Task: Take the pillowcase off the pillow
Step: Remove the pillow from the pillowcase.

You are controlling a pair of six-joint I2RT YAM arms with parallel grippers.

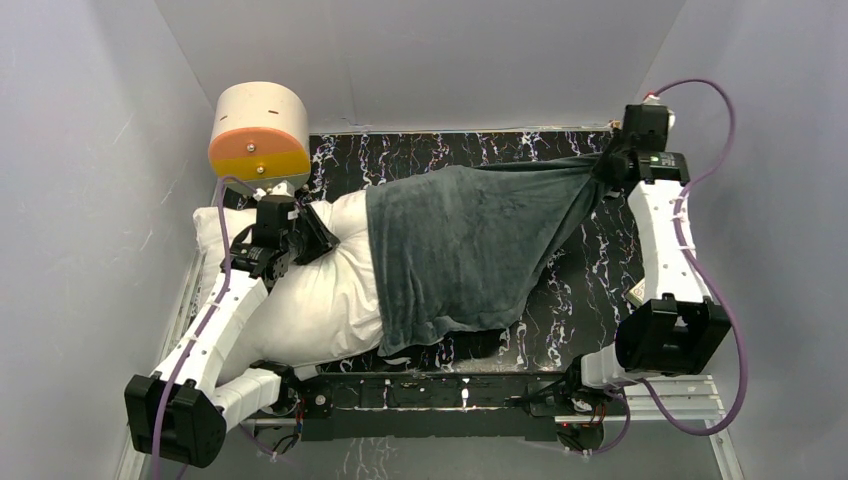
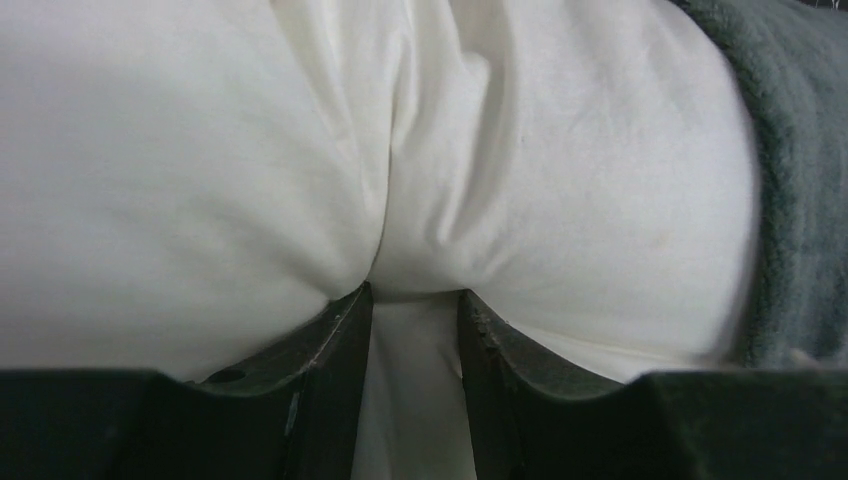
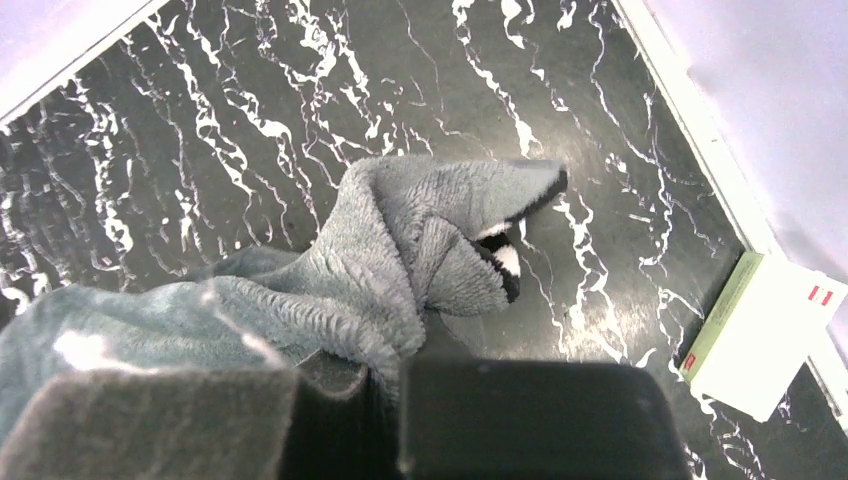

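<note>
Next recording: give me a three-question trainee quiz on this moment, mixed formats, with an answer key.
1. True or false: the pillowcase is completely off the pillow.
2. Multiple choice: what does the right pincer grip? A) the pillow B) the pillowcase C) nothing
3. Fill in the blank: the left pincer is pinching a fold of the ____.

Key
1. False. The grey cover still overlaps the pillow's right end, and only the left part is bare.
2. B. It holds a bunched corner near the table's far right.
3. Pillow. White fabric sits between its fingers.
</note>
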